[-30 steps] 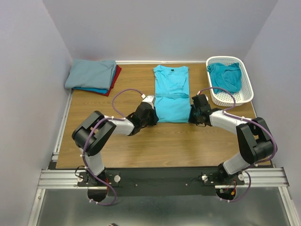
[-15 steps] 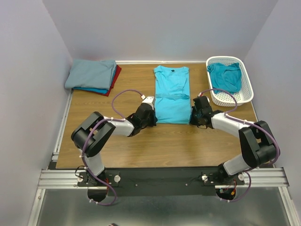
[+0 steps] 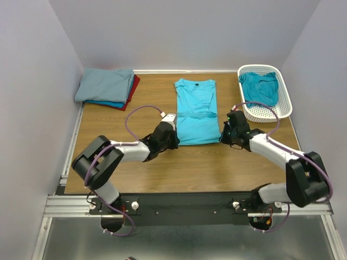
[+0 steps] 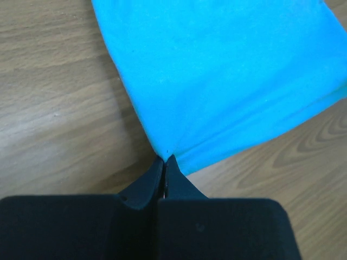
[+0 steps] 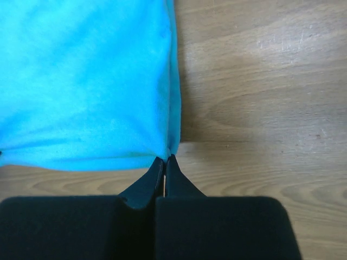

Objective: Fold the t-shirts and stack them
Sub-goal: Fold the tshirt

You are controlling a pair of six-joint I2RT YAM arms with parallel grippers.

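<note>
A bright turquoise t-shirt [image 3: 196,111] lies folded narrow on the wooden table [image 3: 184,168], collar at the far end. My left gripper [image 3: 174,142] is shut on its near left corner [image 4: 166,153]. My right gripper [image 3: 222,140] is shut on its near right corner [image 5: 169,151]. Both grippers are low over the table. A deeper teal t-shirt [image 3: 260,86] lies bunched in the white basket [image 3: 282,111]. A folded stack with a grey-blue t-shirt [image 3: 105,84] on top, red [image 3: 132,93] and blue [image 3: 108,103] beneath, sits at the far left.
The white lattice basket stands at the far right corner, close to my right arm. Grey walls enclose the table on three sides. A metal rail [image 3: 184,203] runs along the near edge.
Both grippers have pulled the shirt's near hem toward me. The shirt has slid nearer and its collar end has shifted slightly left. Both arms have spread outward.
</note>
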